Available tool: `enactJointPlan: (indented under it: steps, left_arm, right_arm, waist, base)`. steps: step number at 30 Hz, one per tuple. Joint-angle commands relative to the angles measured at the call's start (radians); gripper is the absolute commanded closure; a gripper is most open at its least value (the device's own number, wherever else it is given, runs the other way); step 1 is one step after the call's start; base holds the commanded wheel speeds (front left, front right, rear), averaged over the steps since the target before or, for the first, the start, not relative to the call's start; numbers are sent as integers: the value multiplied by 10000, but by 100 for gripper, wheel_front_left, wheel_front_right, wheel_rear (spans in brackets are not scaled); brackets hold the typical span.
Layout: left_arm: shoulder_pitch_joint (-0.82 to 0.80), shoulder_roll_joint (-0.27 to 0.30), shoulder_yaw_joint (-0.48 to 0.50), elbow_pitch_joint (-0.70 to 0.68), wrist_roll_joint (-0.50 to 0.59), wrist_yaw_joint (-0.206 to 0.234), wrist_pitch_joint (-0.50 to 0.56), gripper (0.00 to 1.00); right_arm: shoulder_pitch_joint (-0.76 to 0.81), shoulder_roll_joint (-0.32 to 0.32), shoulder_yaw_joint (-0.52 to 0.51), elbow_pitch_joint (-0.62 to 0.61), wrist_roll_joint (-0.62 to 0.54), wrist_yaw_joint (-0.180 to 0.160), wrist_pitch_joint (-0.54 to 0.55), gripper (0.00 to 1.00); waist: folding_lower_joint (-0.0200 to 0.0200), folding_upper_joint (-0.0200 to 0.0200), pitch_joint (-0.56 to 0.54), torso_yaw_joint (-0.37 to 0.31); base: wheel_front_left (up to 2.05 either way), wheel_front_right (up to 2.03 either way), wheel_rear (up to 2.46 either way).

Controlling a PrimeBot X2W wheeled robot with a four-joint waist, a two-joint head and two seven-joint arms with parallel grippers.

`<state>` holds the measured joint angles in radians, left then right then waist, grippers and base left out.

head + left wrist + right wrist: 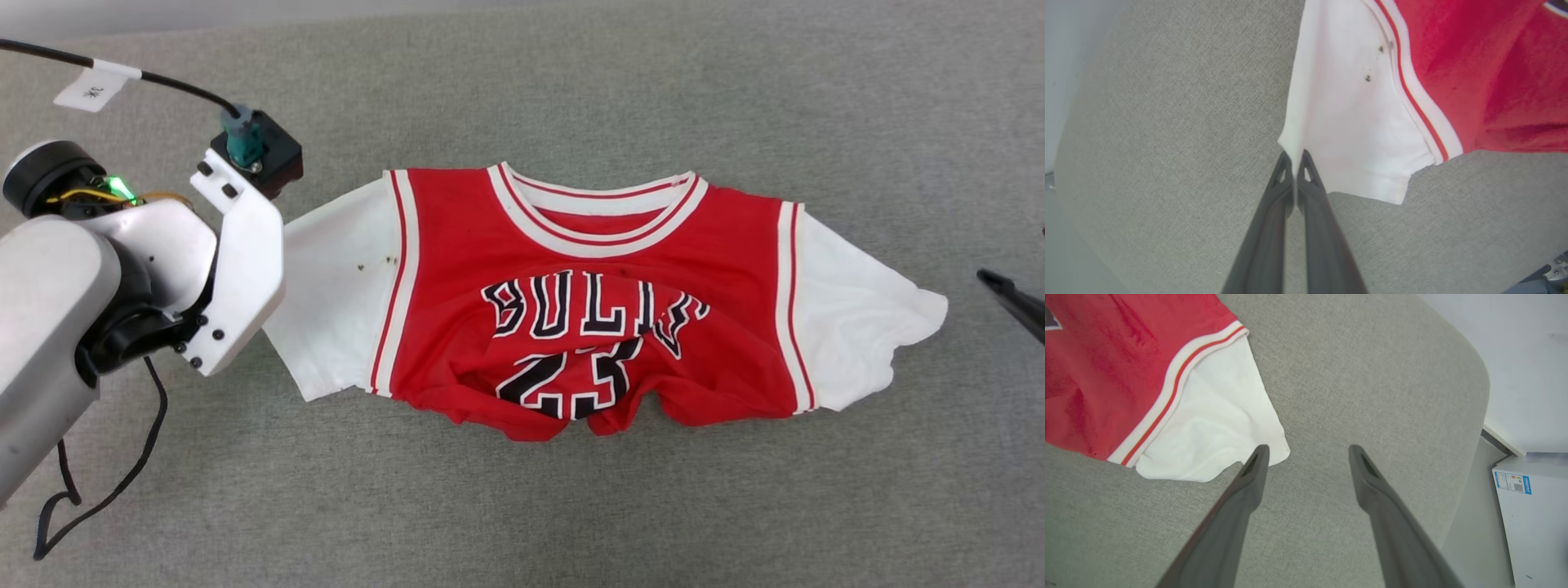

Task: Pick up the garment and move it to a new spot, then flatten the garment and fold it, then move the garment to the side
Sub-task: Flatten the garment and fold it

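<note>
Looks like the flatten step, fold not yet begun. Spread face-up mid bench point(522, 506): garment point(588, 302), collar on the far side, lower hem tucked under below the number. Clamped together on the outer edge of the left sleeve point(1347, 122): left end effector point(1293, 157). Spread wide apart, holding nothing, one fingertip at the corner of the right sleeve point(1216, 428), contact unclear: right end effector point(1308, 451). Next probably calls for closing on that corner, pulling both sleeves outward to tension the cloth, then smoothing the rumpled hem
</note>
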<state>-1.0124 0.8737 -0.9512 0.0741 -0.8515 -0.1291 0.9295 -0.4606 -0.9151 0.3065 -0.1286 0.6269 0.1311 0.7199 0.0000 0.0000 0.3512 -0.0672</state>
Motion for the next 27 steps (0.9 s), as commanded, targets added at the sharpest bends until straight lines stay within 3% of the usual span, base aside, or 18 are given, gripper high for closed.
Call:
enactJointPlan:
  steps: [1,6,10,17,24,25,26,27]
  left_arm:
    - [-183,-62,-15,-19,43,5,-65,100]
    - [-487,-218,-109,-65,128,5,-188,100]
    - [-731,-241,-198,-108,148,5,-272,100]
    - [-1065,-293,-322,-120,134,5,-463,100]
    - [-1145,-331,-497,46,68,5,-689,100]
    - [-1135,-319,-526,84,50,5,-707,100]
    - [-1129,-320,-557,123,36,5,-735,100]
    - [-1108,-329,-582,175,46,5,-795,100]
  right_arm:
    - [-467,-259,534,89,444,-9,730,0]
    - [-1508,-589,1737,561,1279,-9,2552,0]
    - [-2091,-254,2125,1316,1625,-9,3182,0]
    - [-2450,375,2620,2509,1874,-7,3160,0]
    - [-1845,843,3587,3115,2308,-6,2782,0]
    - [-1898,828,3674,3084,2256,-6,2643,54]
    - [-1979,796,3684,3068,2212,-6,2428,85]
    - [-2074,789,3668,3072,2250,-6,2266,100]
  waist:
    - [0,0,182,132]
    - [0,0,588,393]
    - [0,0,941,548]
    - [0,0,1452,774]
    - [0,0,1606,831]
    - [0,0,1587,816]
    - [0,0,1554,805]
    - [0,0,1490,788]
  base:
    - [0,0,0]
    - [0,0,0]
    - [0,0,0]
    - [0,0,0]
    - [0,0,0]
    - [0,0,0]
    - [0,0,0]
    - [0,0,0]
